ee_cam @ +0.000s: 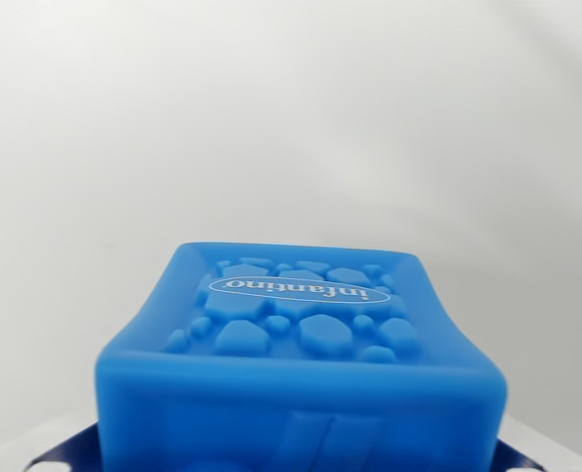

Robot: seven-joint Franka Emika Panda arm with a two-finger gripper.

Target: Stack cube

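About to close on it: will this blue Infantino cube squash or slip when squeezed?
The blue cube probably gives a little: its bowed sides and rounded edges suggest soft moulded rubber. The matte, pebble-embossed face should offer grip rather than slip. Flat faces make rolling unlikely.

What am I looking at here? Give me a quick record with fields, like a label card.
view: wrist camera, very close
main object: blue cube, soft-looking, fills the lower frame
upper face: raised pebble shapes and an oval logo reading "infantino", upside down in this view
beneath it: dark blue and white parts at the lower corners, unclear what
background: plain white surface
gripper: not visible
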